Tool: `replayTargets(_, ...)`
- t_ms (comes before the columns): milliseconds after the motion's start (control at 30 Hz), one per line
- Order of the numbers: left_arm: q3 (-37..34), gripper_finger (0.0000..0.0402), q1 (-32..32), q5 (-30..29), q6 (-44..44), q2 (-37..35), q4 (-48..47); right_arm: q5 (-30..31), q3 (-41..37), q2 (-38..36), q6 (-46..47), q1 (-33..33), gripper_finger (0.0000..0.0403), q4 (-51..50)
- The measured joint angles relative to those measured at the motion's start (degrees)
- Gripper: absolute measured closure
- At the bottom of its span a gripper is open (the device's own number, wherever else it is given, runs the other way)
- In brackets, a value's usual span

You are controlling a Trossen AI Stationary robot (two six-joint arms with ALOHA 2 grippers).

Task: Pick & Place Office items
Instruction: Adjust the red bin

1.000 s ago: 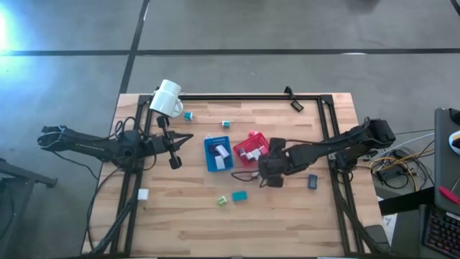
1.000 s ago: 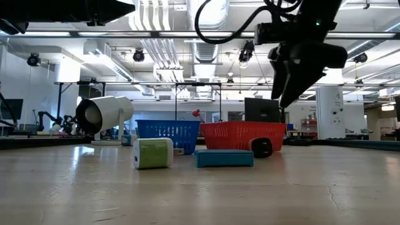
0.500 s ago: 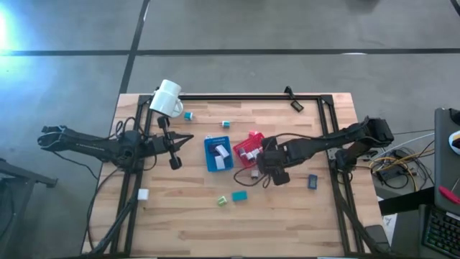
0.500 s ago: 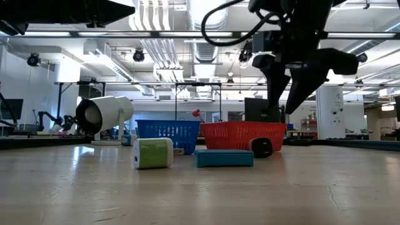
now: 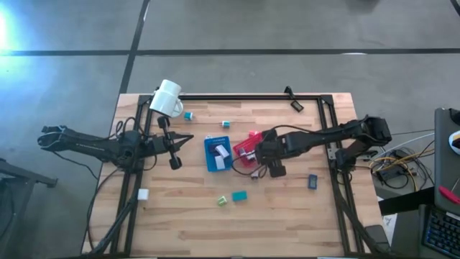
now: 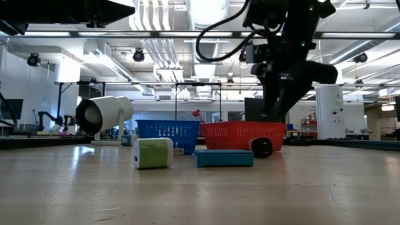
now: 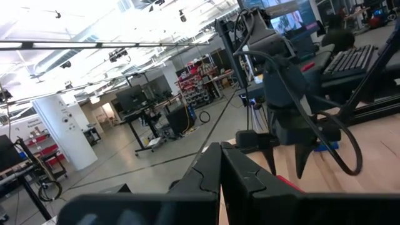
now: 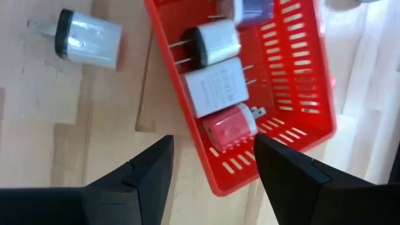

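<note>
Small office items, white and pink plug-shaped blocks, lie in the red tray at table centre. The right gripper hovers over the tray's rim, fingers wide and empty. At nine o'clock the left gripper waits, closed.

The red slotted plastic tray and blue slotted plastic tray sit side by side mid-table — the right gripper hangs at the red tray's near edge. Bare wooden tabletop lies open toward the front, past a teal block and green block.
</note>
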Motion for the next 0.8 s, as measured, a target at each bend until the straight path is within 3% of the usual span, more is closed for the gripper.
replayTargets(333, -0.04, 0.0394, -0.02, 0.00, -0.02, 0.07, -0.36, 3.03, 0.41, 6.06, 1.03, -0.91, 0.0208, -0.64)
replayTargets(500, -0.04, 0.0394, -0.02, 0.00, 0.00, 0.07, -0.39, 0.59, 0.62, 6.82, 3.18, -3.46, 0.0269, -0.77)
replayTargets(700, -0.04, 0.0394, -0.02, -0.01, 0.00, 0.07, -0.37, -5.58, 0.70, 6.17, 9.63, -5.66, 0.0374, -2.34)
replayTargets(800, -0.04, 0.0394, -0.02, -0.02, -0.02, 0.07, -0.39, -8.17, 0.86, 6.20, 14.04, -5.71, 0.0387, -5.29)
